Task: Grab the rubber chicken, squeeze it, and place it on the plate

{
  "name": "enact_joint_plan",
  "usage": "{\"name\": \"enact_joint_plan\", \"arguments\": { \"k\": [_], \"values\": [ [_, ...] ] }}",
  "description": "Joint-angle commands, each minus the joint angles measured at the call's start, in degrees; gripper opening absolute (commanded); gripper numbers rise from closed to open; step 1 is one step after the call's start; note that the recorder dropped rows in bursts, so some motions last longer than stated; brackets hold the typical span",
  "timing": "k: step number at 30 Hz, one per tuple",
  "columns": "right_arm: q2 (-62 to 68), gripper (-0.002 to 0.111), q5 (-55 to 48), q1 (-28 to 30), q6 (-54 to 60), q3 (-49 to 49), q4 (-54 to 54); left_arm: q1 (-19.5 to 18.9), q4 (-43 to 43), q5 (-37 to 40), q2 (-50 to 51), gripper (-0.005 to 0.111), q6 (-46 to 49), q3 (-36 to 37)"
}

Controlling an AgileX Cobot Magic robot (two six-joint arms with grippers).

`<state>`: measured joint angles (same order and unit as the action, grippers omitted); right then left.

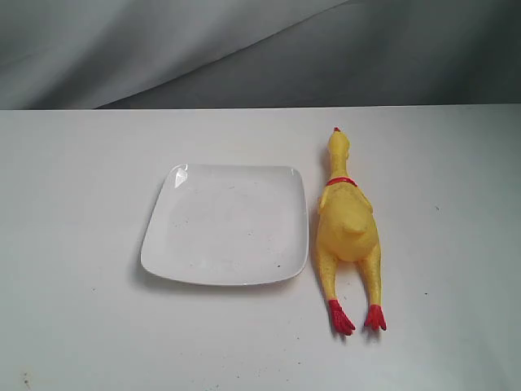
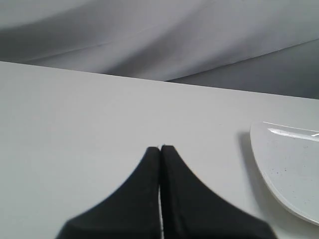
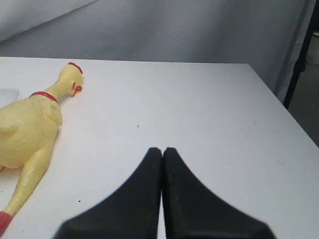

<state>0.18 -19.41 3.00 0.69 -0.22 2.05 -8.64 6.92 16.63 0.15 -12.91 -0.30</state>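
The rubber chicken [image 1: 348, 224] lies flat on the white table just right of the plate [image 1: 175, 244], head toward the back, red feet toward the front. In the right wrist view the chicken [image 3: 27, 132] lies off to one side of my right gripper [image 3: 162, 149], which is shut with nothing in it and well apart from the toy. My left gripper [image 2: 160, 148] is also shut and empty over bare table, with the plate's corner [image 2: 291, 169] off to its side. Neither gripper shows in the exterior view.
A grey cloth backdrop [image 1: 260, 49] hangs behind the table's far edge. The table's side edge [image 3: 284, 107] drops off beyond my right gripper, with a dark stand [image 3: 301, 55] past it.
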Motion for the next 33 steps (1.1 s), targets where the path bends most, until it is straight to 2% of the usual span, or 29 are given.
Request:
{"name": "enact_joint_plan", "arguments": {
  "k": [1, 7, 15, 25, 27, 29, 31, 33],
  "values": [
    [-0.2, 0.000, 0.3, 0.4, 0.1, 0.2, -0.3, -0.1, -0.2, -0.3, -0.2, 0.000, -0.1, 0.3],
    [-0.2, 0.000, 3.1, 0.4, 0.8, 0.2, 1.4, -0.1, -0.2, -0.3, -0.2, 0.000, -0.1, 0.3],
    [-0.2, 0.000, 28.9, 0.4, 0.7, 0.2, 1.4, -0.1, -0.2, -0.3, -0.2, 0.000, -0.1, 0.3],
    [-0.2, 0.000, 40.5, 0.4, 0.6, 0.2, 1.4, -0.1, -0.2, -0.3, -0.2, 0.000, -0.1, 0.3],
    [-0.2, 0.000, 48.7, 0.4, -4.7, 0.2, 1.3, -0.1, -0.2, -0.3, -0.2, 0.000, -0.1, 0.3],
    [-0.2, 0.000, 53.5, 0.4, -18.8, 0.2, 1.3, -0.1, -0.2, -0.3, -0.2, 0.000, -0.1, 0.3],
    [-0.2, 0.000, 53.2, 0.4, -24.4, 0.2, 1.4, -0.1, -0.2, -0.3, -0.2, 0.000, -0.1, 0.3],
    [-0.2, 0.000, 49.5, 0.4, -25.1, -0.4, 1.9, -0.1, -0.2, -0.3, -0.2, 0.000, -0.1, 0.3]
  ]
}}
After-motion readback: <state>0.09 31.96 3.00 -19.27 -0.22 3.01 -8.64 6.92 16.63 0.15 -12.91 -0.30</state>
